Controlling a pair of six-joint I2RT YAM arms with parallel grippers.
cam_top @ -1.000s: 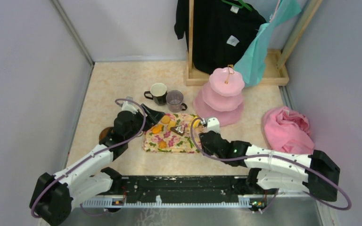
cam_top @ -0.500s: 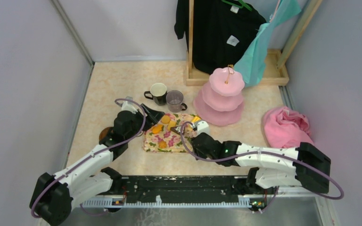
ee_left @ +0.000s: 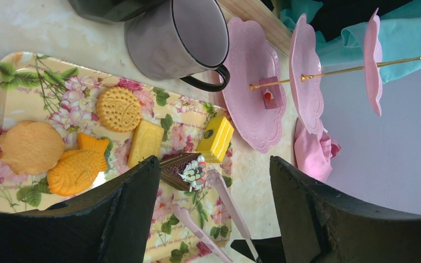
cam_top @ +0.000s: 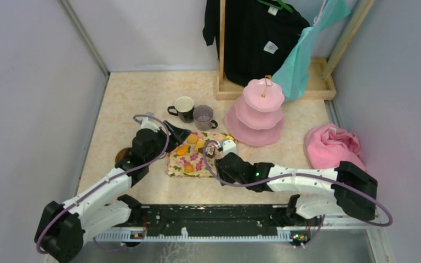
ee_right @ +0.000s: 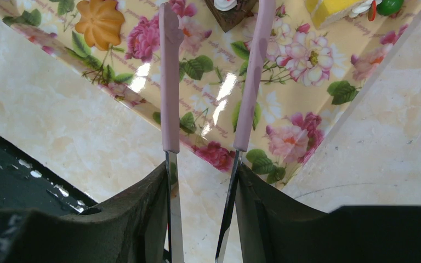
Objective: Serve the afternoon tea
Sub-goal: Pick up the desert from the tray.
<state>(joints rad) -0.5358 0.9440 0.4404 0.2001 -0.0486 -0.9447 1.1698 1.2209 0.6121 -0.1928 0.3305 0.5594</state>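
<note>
R gripper [ee_right: 202, 176] is squeezed onto the metal end of the pink tongs [ee_right: 170, 82]. The two pink tips are apart, one on each side of the little brown cake [ee_right: 231, 10] w/ white cream on top. I can't tell if the tips touch the cake yet, as the wrist view cuts it off at the top edge. L gripper [ee_left: 214, 163] hangs over the tray's far-left corner w/ fingers wide apart, holding nothing.

The cake sits on the flower tray [ee_left: 44, 87], toward its right side, just beside the yellow cake [ee_left: 215, 138]. Other snacks (fish shape [ee_left: 77, 167], round cookie [ee_left: 118, 108] etc.) lie further left. The pink stand [cam_top: 257, 112] is near the tray's far-right corner, and one small pink piece [ee_left: 268, 97] lies on its bottom plate.

How it will handle:
- The cake looks small and light, prob. soft.
- The cream on top would smear, so don't pinch there.
- Best spot to grab is low on the two long sides, w/ tips flat against them.
- Squeeze gently. Too hard and it squashes.
- Too loose and it slips, since the tong tips look smooth and the tray is shiny.
- The tongs are long and thin, so the tips may wobble. A slow, level lift to the stand looks safest.
</note>
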